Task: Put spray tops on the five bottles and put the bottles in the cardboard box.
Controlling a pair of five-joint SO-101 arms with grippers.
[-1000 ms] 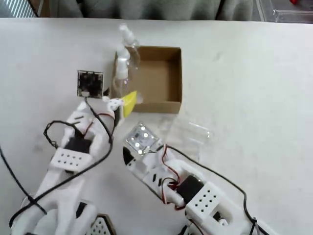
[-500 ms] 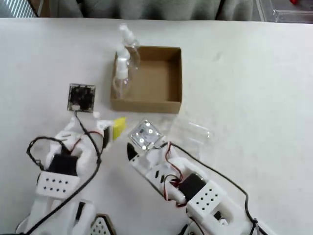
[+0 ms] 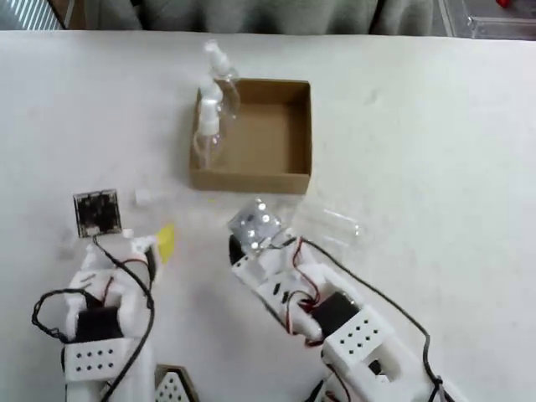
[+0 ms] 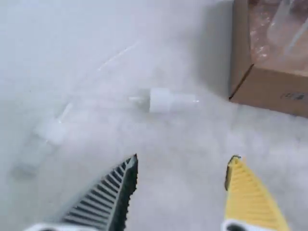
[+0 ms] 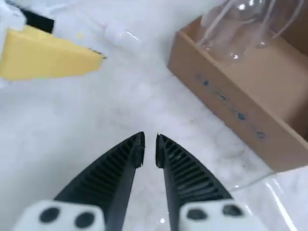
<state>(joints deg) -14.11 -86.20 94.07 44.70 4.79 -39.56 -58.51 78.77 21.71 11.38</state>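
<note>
The cardboard box [image 3: 285, 138] stands at the table's middle back. Three clear bottles [image 3: 208, 126] with spray tops lean inside its left side, also seen as bottles [image 5: 231, 26] over the box wall [image 5: 226, 103]. A loose white spray top [image 3: 146, 198] lies on the table left of the box, and shows ahead of my left gripper as spray top [image 4: 163, 100]. My left gripper [image 4: 183, 161] hangs open over bare table with nothing between its fingers. My right gripper [image 5: 148, 147] is shut and empty, low over the table in front of the box. Clear bottles [image 3: 331, 222] lie right of it.
The left gripper's yellow finger [image 5: 48, 57] shows far off in the right wrist view, near the loose spray top [image 5: 118, 33]. A faint clear piece with a thin tube [image 4: 48, 132] lies on the table. The box corner [image 4: 262, 82] stands close by.
My left arm has pulled back from the box's left front corner toward the near left of the table, leaving the loose spray top uncovered. The right arm has shifted slightly right.
</note>
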